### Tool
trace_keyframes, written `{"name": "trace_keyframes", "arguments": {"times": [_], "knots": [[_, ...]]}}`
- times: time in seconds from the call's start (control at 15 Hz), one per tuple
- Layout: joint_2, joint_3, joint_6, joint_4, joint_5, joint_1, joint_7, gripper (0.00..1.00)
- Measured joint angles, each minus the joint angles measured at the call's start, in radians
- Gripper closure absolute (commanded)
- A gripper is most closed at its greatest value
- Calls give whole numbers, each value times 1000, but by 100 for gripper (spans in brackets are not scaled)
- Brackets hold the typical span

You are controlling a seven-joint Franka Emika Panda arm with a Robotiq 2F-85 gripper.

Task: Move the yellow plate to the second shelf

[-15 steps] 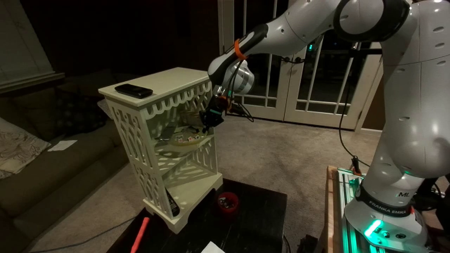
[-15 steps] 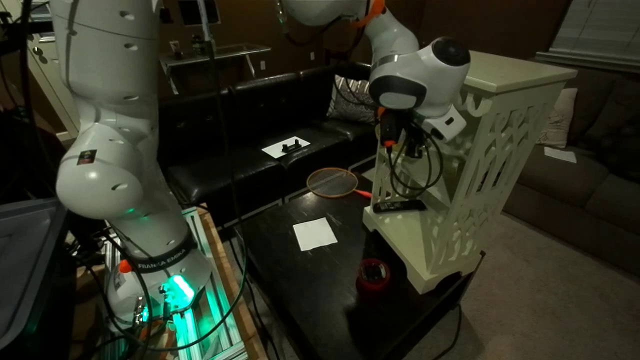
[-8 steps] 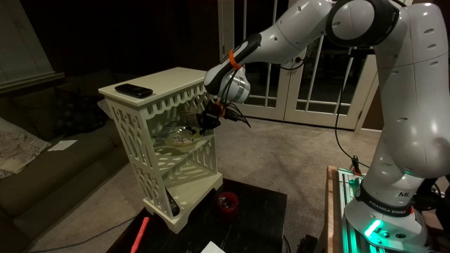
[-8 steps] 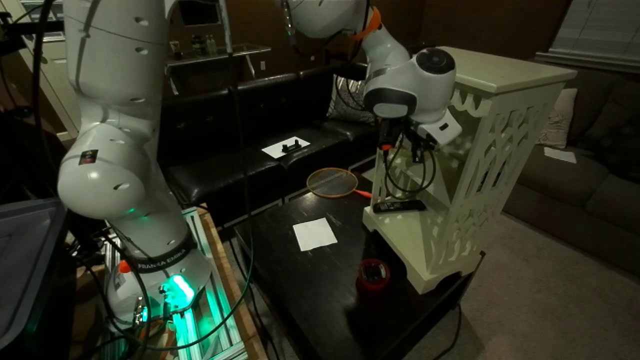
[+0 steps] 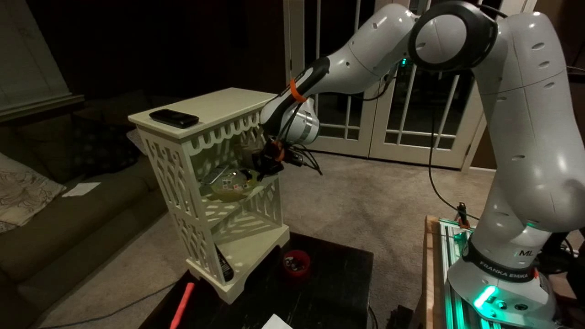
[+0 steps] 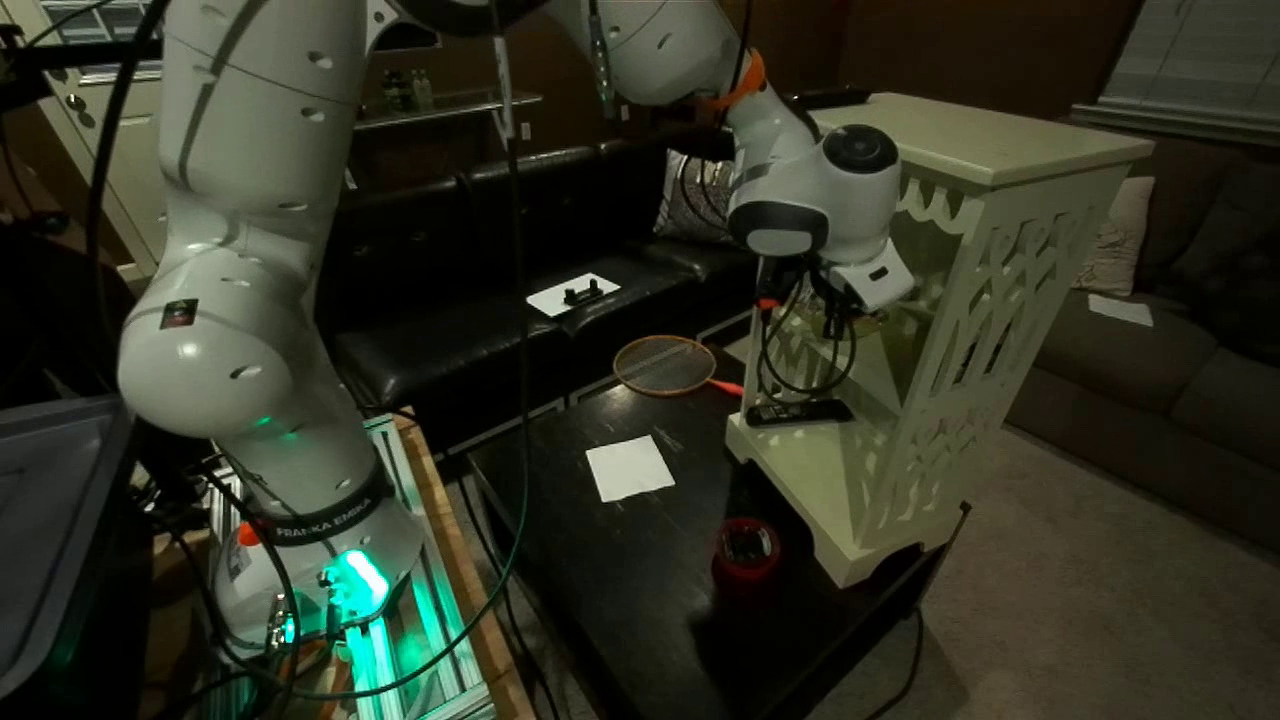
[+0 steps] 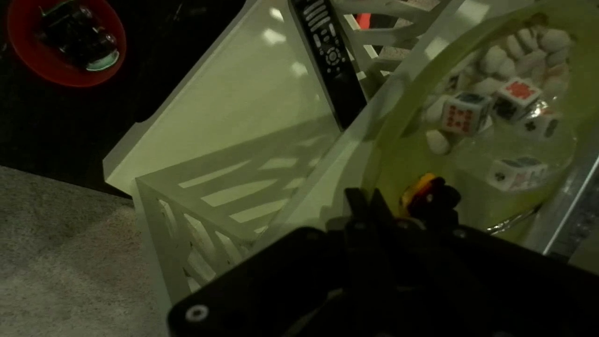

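"Since the fingers (image 7: pixel 358 205) sit close together at lower centre of the wrist view, with the rim of the yellow plate (image 7: pixel 398 154) seemingly between them, I judge them clenched on it. What could spoil this?"

"That pinch is one-sided. The far edge may droop or twist, and then the dice (image 7: pixel 461 119) and white pebbles (image 7: pixel 496 61) could slide out. Just beside the plate, at the frame's right edge, is a grey flat thing (image 7: pixel 568 201); pressing inward might ram it."

"And below?"

"The plate is over the second shelf (image 5: pixel 218 209), left of centre in an exterior view; whether it touches the board I cannot tell. Letting go too near the front edge could tip it outward. A steep retreat might knock the scalloped trim (image 5: pixel 224 131)."

"Which view helps?"

"Wrist view for the grip and the load, though it judges height poorly. In an exterior view the arm's wrist (image 6: pixel 860 200) screens most of the plate."

"Farther off?"

"The wrist view catches the red bowl (image 7: pixel 28 51) at upper left. An exterior view shows the paper sheet (image 6: pixel 630 468) whole, mid-frame on the dark surface (image 6: pixel 640 580), and the racket's head (image 6: pixel 665 365) beyond; the wrist view has neither."
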Motion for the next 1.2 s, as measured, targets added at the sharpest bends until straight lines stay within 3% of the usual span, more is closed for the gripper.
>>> {"name": "trace_keyframes", "arguments": {"times": [0.53, 1.2], "knots": [[92, -2, 52, 89, -4, 29, 125, 99], [190, -29, 103, 159, -36, 55, 187, 99]]}}
